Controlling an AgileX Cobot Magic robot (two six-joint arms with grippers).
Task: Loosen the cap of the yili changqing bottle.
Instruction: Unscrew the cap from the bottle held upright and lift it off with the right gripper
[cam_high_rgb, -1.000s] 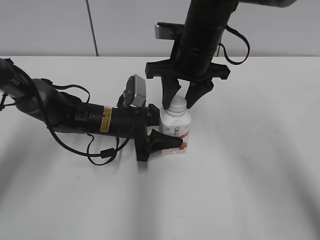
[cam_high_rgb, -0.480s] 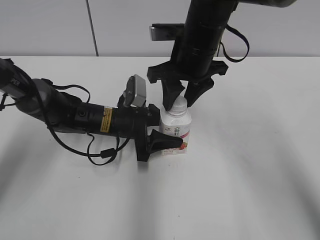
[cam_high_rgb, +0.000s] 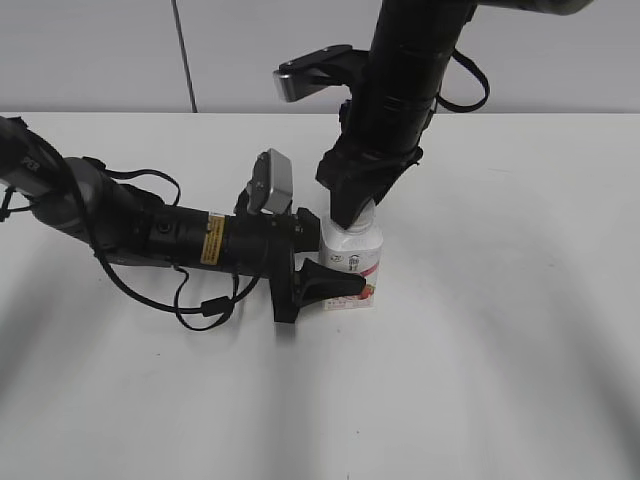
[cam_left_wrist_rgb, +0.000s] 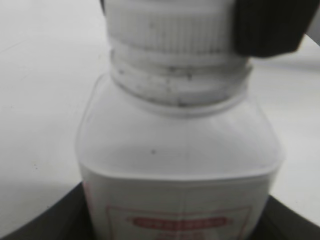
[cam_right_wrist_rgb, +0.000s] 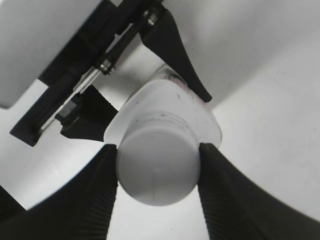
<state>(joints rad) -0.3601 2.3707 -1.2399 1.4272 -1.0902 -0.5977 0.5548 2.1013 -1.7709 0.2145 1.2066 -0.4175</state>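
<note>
Right wrist view: the right claw (cam_right_wrist_rgb: 157, 172) clamps the cap (cam_right_wrist_rgb: 156, 172) from both sides. The left claw (cam_high_rgb: 325, 262) grips the bottle (cam_high_rgb: 352, 262) upright on the desk (cam_high_rgb: 500, 330).

Small white yili changqing bottle (cam_high_rgb: 352, 262) standing upright on the table, squarish body with sloped shoulders, pink-red fruit label facing front (text too blurred to read). Round white cap (cam_right_wrist_rgb: 156, 170) seated on the wide threaded neck, ribbed rim, flat top, pinched between black ribbed fingers on both sides.
</note>
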